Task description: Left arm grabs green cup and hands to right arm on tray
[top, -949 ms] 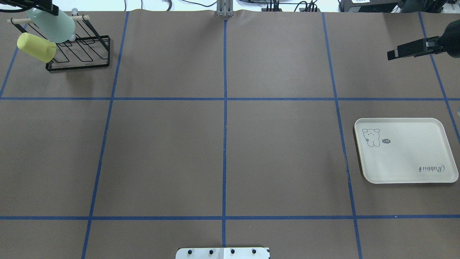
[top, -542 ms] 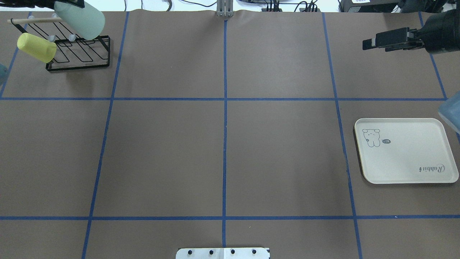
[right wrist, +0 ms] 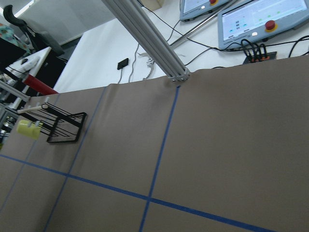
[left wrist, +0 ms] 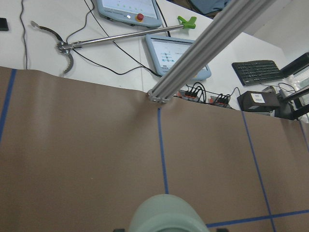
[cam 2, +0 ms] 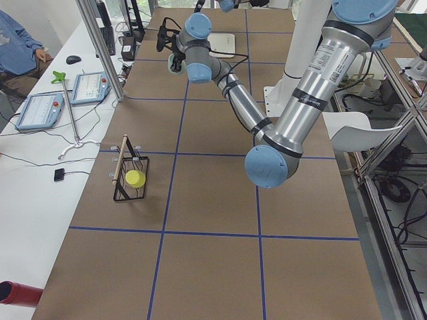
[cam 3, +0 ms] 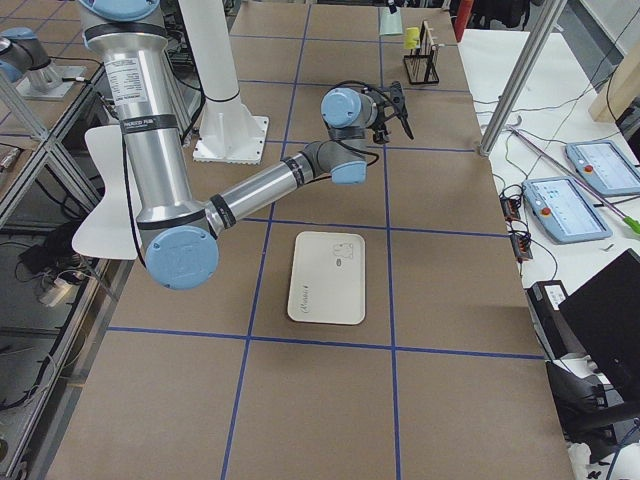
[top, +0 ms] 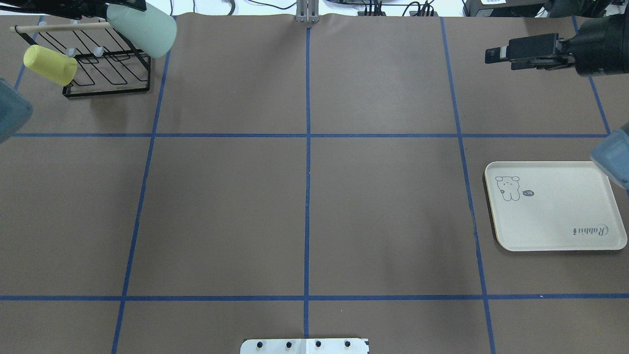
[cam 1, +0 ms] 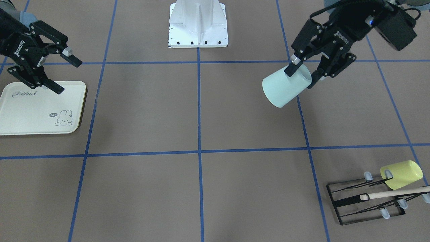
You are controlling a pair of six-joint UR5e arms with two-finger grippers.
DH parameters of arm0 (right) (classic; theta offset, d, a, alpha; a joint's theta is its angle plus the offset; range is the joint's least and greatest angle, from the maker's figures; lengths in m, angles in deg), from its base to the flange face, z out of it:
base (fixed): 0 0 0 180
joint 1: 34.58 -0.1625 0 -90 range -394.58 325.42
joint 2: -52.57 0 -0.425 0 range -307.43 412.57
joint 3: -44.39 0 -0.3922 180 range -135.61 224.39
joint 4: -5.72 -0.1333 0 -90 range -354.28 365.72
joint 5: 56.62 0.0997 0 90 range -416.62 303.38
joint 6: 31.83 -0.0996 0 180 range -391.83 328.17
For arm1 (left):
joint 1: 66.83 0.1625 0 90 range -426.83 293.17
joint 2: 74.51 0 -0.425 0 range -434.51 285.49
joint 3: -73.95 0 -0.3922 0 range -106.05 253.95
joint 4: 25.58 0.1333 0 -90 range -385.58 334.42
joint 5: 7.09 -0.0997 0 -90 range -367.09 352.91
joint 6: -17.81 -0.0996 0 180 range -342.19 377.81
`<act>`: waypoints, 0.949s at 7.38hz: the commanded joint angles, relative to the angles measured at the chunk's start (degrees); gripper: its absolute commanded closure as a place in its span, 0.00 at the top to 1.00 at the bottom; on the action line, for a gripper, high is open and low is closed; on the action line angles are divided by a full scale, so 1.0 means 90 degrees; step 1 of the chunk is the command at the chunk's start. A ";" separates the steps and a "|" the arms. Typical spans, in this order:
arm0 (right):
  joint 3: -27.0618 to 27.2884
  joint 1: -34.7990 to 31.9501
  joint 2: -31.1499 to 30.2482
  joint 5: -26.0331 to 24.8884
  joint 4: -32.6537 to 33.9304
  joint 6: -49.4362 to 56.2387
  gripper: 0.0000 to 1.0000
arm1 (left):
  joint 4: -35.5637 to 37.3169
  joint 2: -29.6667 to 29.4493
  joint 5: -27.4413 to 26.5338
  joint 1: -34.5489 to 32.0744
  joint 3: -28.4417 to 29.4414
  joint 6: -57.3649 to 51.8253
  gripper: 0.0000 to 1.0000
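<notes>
- At the far left of the overhead view you have the yellow-green cup (top: 50,64), tilted on a peg of the black wire rack (top: 108,73). The rack stands on the brown table (top: 304,206) in its far left corner.
- Just right of the rack in that view you find the green cup (top: 145,29). It is off the table and lies tilted, nearly on its side.
- The left gripper (cam 1: 301,76) is clamped on the green cup. In the front-facing view you can see one finger on each side of its narrower end, with the wider end pointing away from the arm. Your left wrist camera shows the cup's rounded end low in the middle of its frame.
- Far to the right, the right gripper (cam 1: 68,76) hangs above the table with its jaws spread wide.
- In the front-facing view, that gripper's lower finger overlaps the tray's corner nearest the robot.
- The tray (top: 555,221) lies flat on the table's right side, well apart from the green cup, with the rabbit drawing and "Rabbit" script facing up.
</notes>
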 commanded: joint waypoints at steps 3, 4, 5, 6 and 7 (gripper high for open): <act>0.0066 0.1842 0.0107 -0.2426 -0.2776 -0.1508 1.00 | -0.1713 -0.0417 -0.0009 0.0575 -0.0182 0.2197 0.02; 0.0085 0.2358 0.0360 -0.3012 -0.2943 -0.1606 1.00 | -0.1793 -0.0660 -0.0009 0.0721 -0.0182 0.2471 0.02; 0.0105 0.2934 0.0652 -0.3743 -0.3361 -0.1810 1.00 | -0.1794 -0.0808 -0.0019 0.0829 -0.0182 0.2570 0.02; 0.0076 0.3316 0.0984 -0.4205 -0.3636 -0.1889 1.00 | -0.1842 -0.0848 -0.0019 0.0898 -0.0211 0.2610 0.02; 0.0076 0.3543 0.1190 -0.4296 -0.3677 -0.1900 1.00 | -0.1872 -0.0868 -0.0019 0.0908 -0.0231 0.2755 0.02</act>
